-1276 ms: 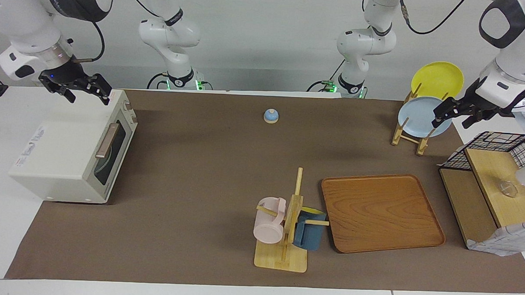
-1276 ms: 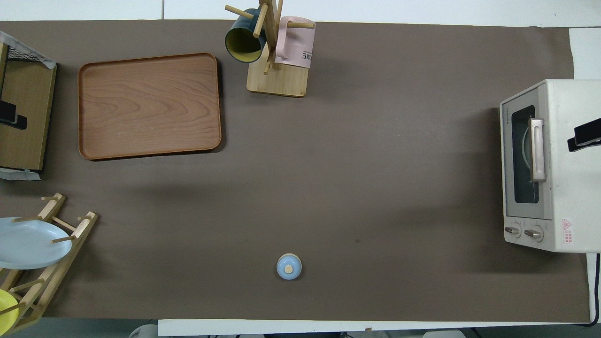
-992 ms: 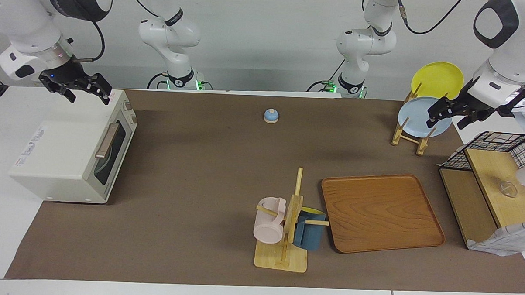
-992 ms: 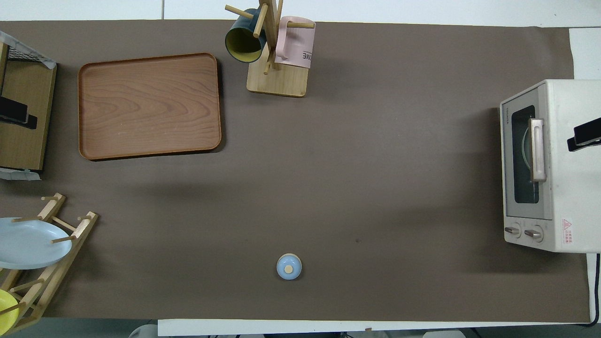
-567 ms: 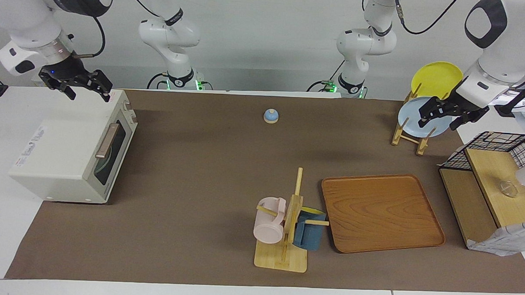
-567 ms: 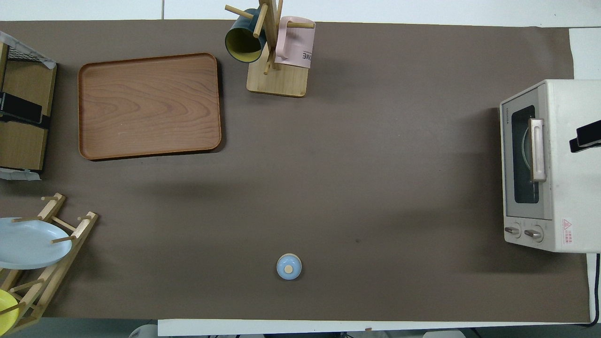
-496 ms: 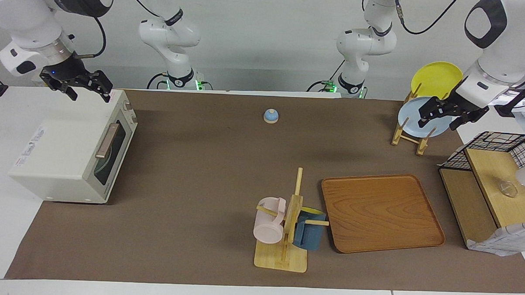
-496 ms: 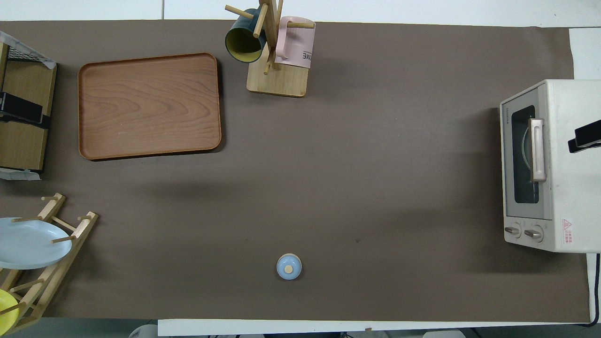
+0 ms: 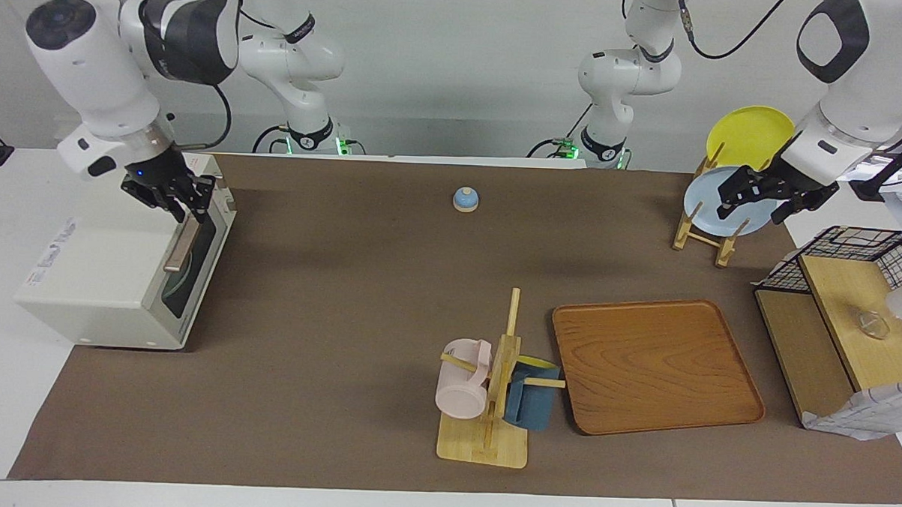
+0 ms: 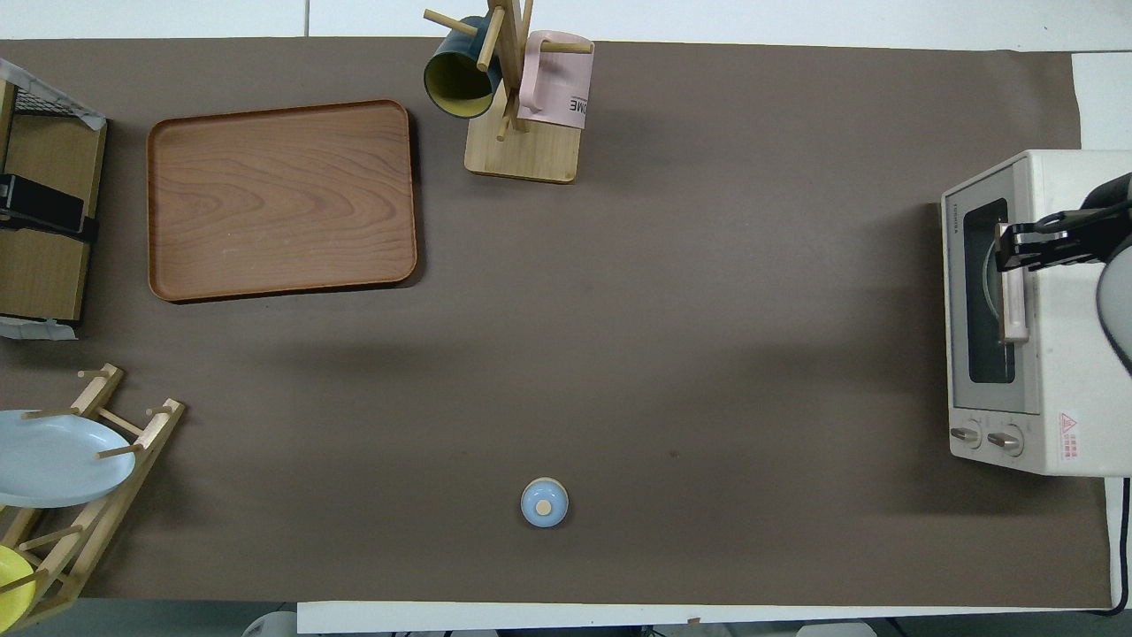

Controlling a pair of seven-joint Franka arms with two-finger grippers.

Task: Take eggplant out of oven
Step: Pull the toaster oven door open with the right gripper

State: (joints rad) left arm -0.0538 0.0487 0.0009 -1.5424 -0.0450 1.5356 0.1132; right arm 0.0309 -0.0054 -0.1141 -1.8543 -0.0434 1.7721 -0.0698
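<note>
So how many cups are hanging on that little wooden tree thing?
2. A pale pink ceramic mug hangs on the wooden peg stand toward the right arm's end; a dark blue mug with a yellow inside hangs toward the left arm's end. None seem hidden.

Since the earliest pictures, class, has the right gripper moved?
Yes. The right gripper has come down from above the middle of the oven's top to the oven's handle, at the door's upper edge.

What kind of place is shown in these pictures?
Probably a robot laboratory set up as a mock kitchen: a toaster oven, a mug tree and a plate rack stand on a brown mat, with white robot arms mounted at the table's edge.
</note>
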